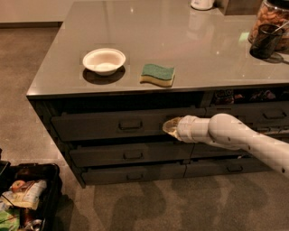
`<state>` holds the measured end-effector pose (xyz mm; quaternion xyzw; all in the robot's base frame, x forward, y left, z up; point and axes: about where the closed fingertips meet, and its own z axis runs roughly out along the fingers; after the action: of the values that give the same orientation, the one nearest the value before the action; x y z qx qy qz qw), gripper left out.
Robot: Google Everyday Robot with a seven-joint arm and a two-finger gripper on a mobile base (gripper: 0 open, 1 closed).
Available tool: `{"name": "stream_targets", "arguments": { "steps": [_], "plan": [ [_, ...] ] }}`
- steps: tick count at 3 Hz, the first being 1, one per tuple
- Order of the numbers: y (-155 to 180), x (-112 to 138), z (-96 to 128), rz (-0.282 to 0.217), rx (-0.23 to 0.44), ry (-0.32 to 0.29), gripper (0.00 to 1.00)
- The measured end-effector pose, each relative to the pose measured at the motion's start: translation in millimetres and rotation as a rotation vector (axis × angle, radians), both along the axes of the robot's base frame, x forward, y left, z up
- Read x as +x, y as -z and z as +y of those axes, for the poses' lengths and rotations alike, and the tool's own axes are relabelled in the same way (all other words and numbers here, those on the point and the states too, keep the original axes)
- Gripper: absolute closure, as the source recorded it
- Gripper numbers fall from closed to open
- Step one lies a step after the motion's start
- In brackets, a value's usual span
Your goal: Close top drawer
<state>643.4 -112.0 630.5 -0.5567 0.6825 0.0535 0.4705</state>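
The top drawer (90, 126) is a wide dark grey drawer with a tall flat front and a small bar handle (130, 125) at its centre. It stands nearly flush with the cabinet, with a dark gap above it under the counter edge. My gripper (168, 127) is at the end of the white arm (230, 135) and presses against the drawer front, to the right of the handle.
On the grey counter (180, 40) sit a white bowl (104, 60), a green and yellow sponge (157, 74), a dark cup (265, 40) and a jar (271, 13). Lower drawers (131, 154) lie beneath. A black bin of items (25, 198) stands on the floor at lower left.
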Motion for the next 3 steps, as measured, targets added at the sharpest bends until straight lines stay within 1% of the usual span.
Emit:
{"name": "stream_targets", "arguments": {
  "steps": [1, 2, 3],
  "plan": [
    [-11.5, -28.8, -2.0, 0.114, -0.035, -0.036, 1.00],
    [-35.4, -73.9, -15.1, 0.266, -0.089, -0.051, 1.00],
    [-89.6, -111.3, -24.9, 0.331, -0.149, -0.022, 1.00]
  ]
}}
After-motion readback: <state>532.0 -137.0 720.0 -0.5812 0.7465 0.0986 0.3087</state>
